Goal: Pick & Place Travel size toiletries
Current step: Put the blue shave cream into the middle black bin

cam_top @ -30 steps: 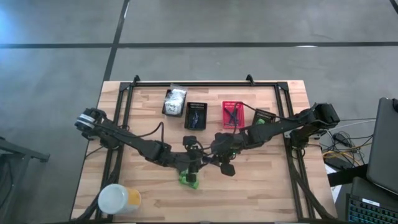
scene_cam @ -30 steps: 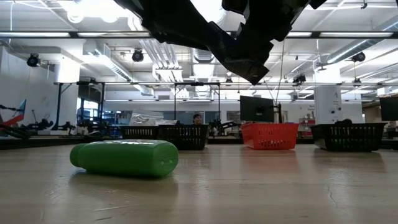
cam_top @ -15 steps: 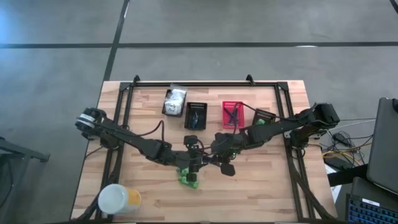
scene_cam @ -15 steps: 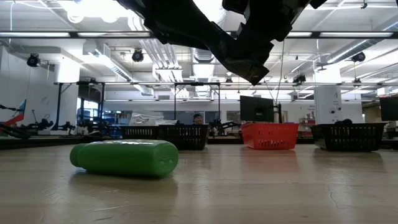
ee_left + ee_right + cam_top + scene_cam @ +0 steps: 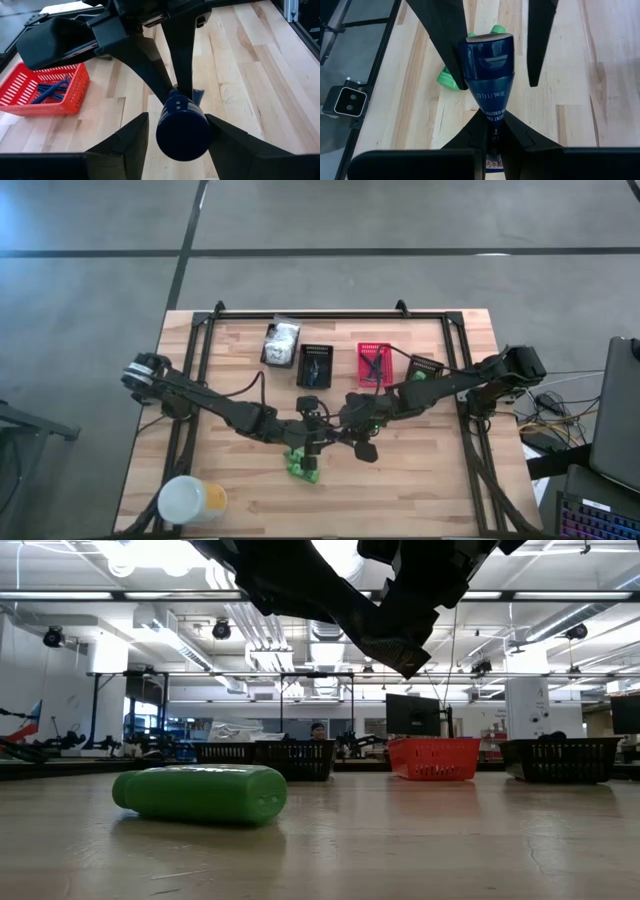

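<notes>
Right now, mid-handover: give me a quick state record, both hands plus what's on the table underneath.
right hand: shut on the flat tail of the blue tube, held above the table
left hand: open, fingers on either side of the tube's cap, a gap showing on one side
handover: not complete
green bottle: lying on its side on the table, below the hands
red basket: holds thin dark razors
tub: near-left corner, untouched
</notes>
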Motion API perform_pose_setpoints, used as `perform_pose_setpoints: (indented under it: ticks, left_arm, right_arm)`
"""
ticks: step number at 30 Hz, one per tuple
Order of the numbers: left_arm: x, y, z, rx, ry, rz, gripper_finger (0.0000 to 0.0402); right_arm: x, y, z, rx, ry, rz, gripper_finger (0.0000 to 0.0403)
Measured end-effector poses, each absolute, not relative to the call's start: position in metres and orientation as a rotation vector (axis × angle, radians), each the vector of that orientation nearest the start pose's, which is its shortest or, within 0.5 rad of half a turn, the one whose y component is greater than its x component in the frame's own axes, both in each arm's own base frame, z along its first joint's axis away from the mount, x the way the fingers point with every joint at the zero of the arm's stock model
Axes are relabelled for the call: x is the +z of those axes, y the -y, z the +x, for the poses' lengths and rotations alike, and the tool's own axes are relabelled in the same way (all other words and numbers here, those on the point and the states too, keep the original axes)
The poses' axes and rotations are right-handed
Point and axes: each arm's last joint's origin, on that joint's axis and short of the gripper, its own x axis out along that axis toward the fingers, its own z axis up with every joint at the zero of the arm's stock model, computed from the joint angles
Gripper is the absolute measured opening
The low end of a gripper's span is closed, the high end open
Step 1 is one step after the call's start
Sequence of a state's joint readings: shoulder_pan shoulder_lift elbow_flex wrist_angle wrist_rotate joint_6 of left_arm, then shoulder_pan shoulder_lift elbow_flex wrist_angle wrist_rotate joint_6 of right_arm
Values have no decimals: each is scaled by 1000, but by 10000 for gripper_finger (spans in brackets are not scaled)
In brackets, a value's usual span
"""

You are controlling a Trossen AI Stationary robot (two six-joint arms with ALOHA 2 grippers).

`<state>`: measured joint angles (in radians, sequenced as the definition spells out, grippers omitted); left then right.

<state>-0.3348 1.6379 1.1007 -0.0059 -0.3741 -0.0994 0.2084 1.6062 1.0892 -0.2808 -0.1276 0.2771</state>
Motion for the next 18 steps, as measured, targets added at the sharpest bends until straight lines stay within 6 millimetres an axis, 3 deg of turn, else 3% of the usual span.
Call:
perform_pose_setpoints:
  ticks: [12,18]
  left_arm:
    - [244,107,344,54,-512,80,139]
    - [243,106,344,56,-514,81,136]
  right_arm:
    - [227,-73,330,202,-843,226,23]
    - [227,-73,330,202,-843,226,48]
